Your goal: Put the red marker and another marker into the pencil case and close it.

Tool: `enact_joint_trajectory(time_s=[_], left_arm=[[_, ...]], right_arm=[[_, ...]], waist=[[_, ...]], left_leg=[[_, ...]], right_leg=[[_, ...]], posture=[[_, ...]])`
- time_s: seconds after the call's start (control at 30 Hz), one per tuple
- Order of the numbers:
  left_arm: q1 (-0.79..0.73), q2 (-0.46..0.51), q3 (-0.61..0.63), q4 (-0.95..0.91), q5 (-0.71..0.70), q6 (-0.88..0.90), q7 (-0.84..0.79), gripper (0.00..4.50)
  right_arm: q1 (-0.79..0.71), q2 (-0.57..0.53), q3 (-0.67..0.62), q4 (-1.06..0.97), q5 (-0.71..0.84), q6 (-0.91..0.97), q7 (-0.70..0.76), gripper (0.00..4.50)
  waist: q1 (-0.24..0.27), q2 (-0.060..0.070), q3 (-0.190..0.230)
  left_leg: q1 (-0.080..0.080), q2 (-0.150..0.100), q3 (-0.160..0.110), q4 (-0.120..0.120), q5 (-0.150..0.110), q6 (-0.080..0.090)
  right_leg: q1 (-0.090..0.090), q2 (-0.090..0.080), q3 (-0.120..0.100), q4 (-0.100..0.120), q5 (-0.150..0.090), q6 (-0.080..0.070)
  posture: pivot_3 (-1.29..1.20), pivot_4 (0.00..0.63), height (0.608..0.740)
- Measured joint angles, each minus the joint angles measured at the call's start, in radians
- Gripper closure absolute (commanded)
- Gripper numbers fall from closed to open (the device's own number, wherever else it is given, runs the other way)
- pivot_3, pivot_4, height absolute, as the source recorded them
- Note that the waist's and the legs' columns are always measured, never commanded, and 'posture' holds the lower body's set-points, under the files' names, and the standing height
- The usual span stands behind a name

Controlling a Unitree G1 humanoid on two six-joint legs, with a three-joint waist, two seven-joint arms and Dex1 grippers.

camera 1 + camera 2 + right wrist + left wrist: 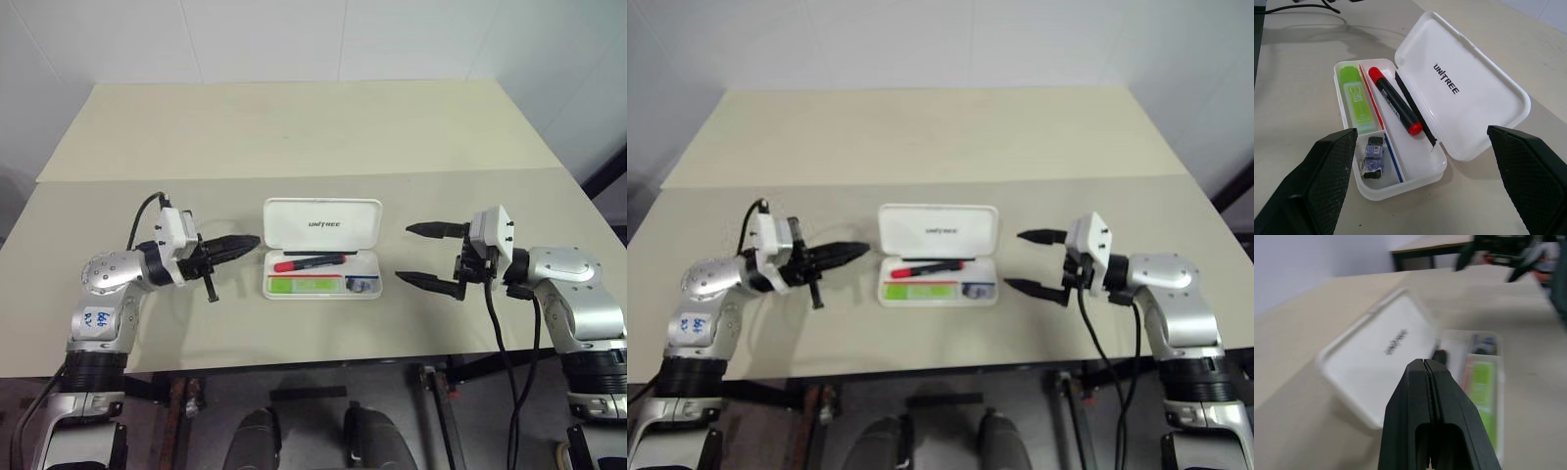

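Now both markers lie in case [321, 287], mid-tabletop [294, 127]: red marker [1395, 101] in far slot, green [1357, 100] nearer. Lid [322, 225] up, unclosed. Left gripper [233, 247] jaws together, likely to push lid; right gripper [426, 254] jaws apart, empty.

table [294, 127] far half: bare, open passage | pencil case [322, 227]: centre, lid raised at back, blocks approach from behind; tray open from above and front | left gripper [235, 246]: fingers pressed together, just beside case's left edge | right gripper [426, 255]: fingers spread wide, bare strip between it and case
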Motion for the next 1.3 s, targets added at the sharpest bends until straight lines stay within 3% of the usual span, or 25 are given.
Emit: enact_joint_trajectory(time_s=[0.27,0.47,0.93,1.3], left_arm=[[-0.114,-0.072,-0.010,0.181,0.159,0.007,0.278,4.48],[-0.215,-0.139,-0.068,0.334,0.213,0.007,0.317,4.48],[-0.284,-0.221,-0.060,0.445,0.116,-0.226,0.055,4.48],[-0.323,-0.132,-0.122,0.470,0.149,-0.353,-0.158,4.48]], right_arm=[[-0.004,0.007,0.002,-0.002,-0.004,-0.001,-0.028,0.00],[-0.001,0.018,0.008,-0.033,-0.005,0.000,-0.048,0.00],[0.058,0.023,0.011,-0.106,0.003,0.024,-0.101,0.00],[0.072,0.025,0.010,-0.128,0.018,0.042,-0.114,0.00]], waist=[[0.021,-0.001,0.000],[0.030,-0.001,0.001],[0.041,-0.001,0.001],[0.046,-0.001,0.001]], left_leg=[[0.000,-0.001,0.000,0.001,0.000,0.000],[-0.001,-0.001,0.001,0.001,0.000,0.000],[-0.001,-0.001,0.002,0.001,0.002,-0.003],[-0.001,-0.001,0.002,0.001,0.001,-0.002]], right_leg=[[0.000,0.000,0.000,0.000,0.000,0.001],[0.000,0.000,0.000,-0.001,0.001,0.001],[0.000,0.000,0.000,-0.001,0.001,0.001],[0.000,0.000,0.000,-0.001,0.001,0.001]], posture=[[0.00,0.150,0.740],[0.00,0.150,0.740],[0.00,0.150,0.740],[0.00,0.150,0.740]])
